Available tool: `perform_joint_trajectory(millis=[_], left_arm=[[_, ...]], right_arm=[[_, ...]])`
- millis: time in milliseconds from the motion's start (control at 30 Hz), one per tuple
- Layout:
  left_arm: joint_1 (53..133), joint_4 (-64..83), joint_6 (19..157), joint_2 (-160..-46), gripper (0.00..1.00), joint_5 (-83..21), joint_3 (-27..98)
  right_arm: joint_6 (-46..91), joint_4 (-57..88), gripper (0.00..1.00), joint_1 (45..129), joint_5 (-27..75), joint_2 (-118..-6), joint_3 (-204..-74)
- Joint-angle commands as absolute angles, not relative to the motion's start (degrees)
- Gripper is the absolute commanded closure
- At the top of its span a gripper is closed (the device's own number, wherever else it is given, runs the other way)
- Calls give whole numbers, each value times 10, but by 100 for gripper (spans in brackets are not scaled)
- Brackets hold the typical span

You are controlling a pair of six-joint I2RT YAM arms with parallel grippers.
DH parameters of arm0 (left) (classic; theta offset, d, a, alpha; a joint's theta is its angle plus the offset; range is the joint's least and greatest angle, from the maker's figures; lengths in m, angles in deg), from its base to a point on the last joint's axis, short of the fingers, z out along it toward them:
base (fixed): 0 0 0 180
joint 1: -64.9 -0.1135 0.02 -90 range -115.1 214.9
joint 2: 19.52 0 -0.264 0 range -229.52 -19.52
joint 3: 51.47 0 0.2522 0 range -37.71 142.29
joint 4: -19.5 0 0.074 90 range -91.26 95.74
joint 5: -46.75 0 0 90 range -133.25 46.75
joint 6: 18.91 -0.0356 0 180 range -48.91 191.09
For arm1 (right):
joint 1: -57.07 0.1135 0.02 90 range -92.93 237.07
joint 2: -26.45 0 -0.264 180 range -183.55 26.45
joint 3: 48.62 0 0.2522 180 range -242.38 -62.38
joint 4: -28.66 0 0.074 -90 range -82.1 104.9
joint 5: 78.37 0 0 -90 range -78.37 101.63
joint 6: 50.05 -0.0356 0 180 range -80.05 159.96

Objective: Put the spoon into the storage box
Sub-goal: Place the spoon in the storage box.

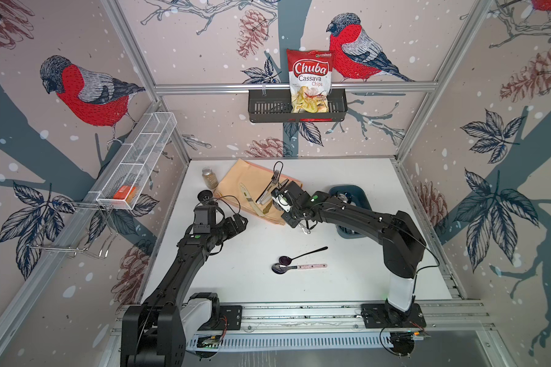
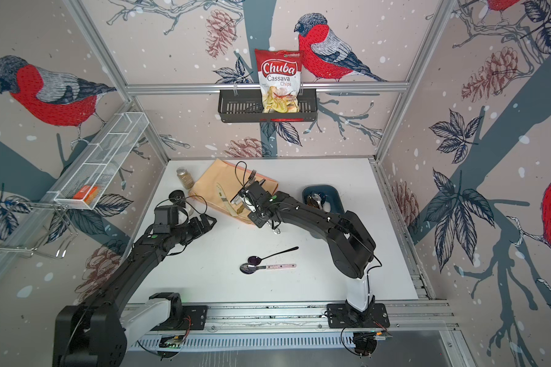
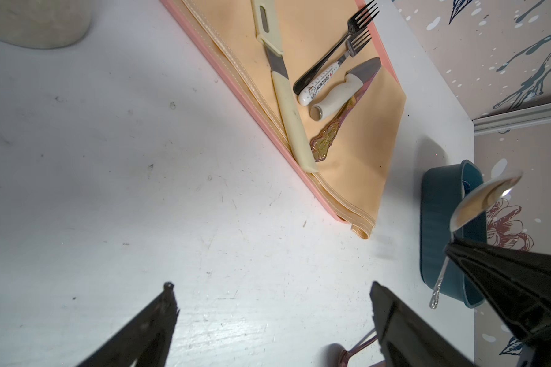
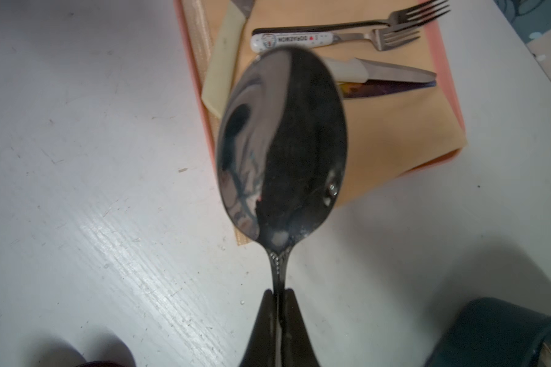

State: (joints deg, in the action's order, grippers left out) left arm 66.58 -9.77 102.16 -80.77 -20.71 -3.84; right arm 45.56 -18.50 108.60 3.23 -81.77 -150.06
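Shiny metal spoon (image 4: 282, 143), ornate neck, pinched between closed tips of right gripper (image 4: 280, 297), held off white table, bowl raised, handle end hanging free. Dark teal storage box (image 3: 436, 228), rounded, low-walled, nearby at table's right side, cutlery inside.

Chip bag (image 1: 309, 79) standing in black wall basket (image 1: 268, 109): white script "Chuba" on red panel, under it "Cassava" in dark letters, then "Chips" in red. Same wording legible on the bag (image 2: 279, 79) in both top views. Green tab at bag's top edge: print too small to read

White fork handle (image 3: 319, 85): "DORAEMON" in black capitals, small red heart beside it. In the right wrist view the handle (image 4: 291, 39) shows this lettering upside down

Orange box (image 1: 124, 192) in wire tray (image 1: 147, 149): print unreadable
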Motion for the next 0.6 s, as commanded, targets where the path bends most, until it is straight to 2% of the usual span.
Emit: perform_joint_trajectory(millis=[0,433,567], left_arm=[[683,-82,1002,-819,4,-191,-23],[820,-73,981,-928,4,-234,67],[850,-72,977,-961,4,-248,91]], right_arm=[[424,-232,99,1062,34,-801,-1511],[396,-275,100,908,50,-706,-1442],[393,-275,99,853,85,-694,-1418]])
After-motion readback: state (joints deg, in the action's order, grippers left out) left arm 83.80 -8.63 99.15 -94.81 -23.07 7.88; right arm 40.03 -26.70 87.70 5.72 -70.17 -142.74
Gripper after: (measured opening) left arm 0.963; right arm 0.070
